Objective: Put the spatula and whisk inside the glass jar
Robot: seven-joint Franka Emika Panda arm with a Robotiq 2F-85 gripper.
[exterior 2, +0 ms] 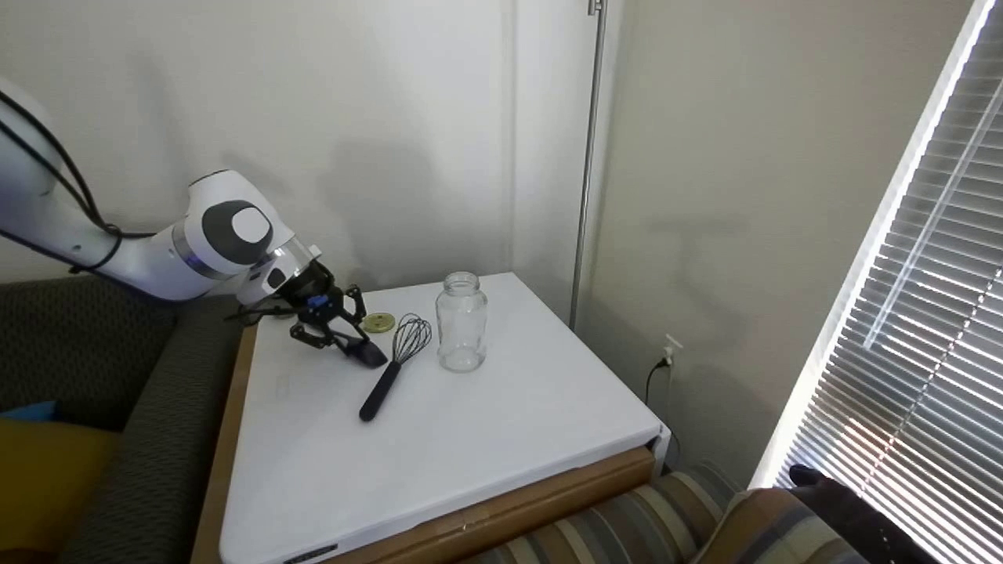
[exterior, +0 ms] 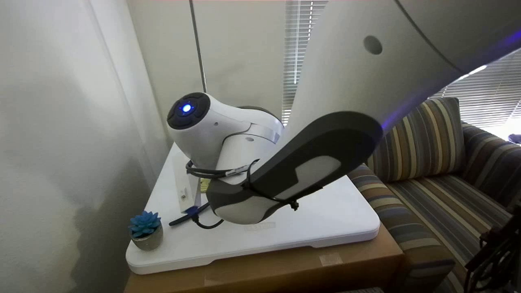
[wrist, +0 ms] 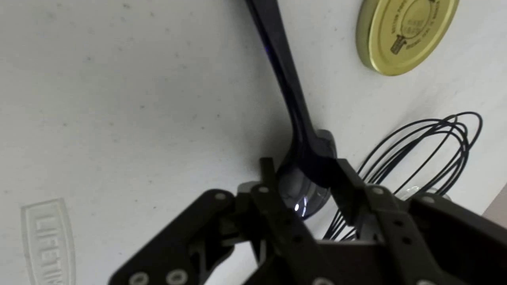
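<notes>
Spatula [wrist: 298,107], black, oval-headed, laid on white table [exterior 2: 501,439]; head straddled by black two-finger gripper [wrist: 305,164]; clamping cannot be told. Handle left free, presumably for entering upright, uncapped, cylindrical clear-glass jar [exterior 2: 462,329].

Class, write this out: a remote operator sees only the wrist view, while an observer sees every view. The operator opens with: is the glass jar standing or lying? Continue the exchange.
Observer: In an exterior view, the glass jar stands upright.
Operator: I can't see the handle of the whisk. Where does it point?
Observer: In an exterior view, it points away from the glass jar.
Operator: What else stands on the table?
Observer: A potted blue succulent, near a corner, in an exterior view.
</notes>
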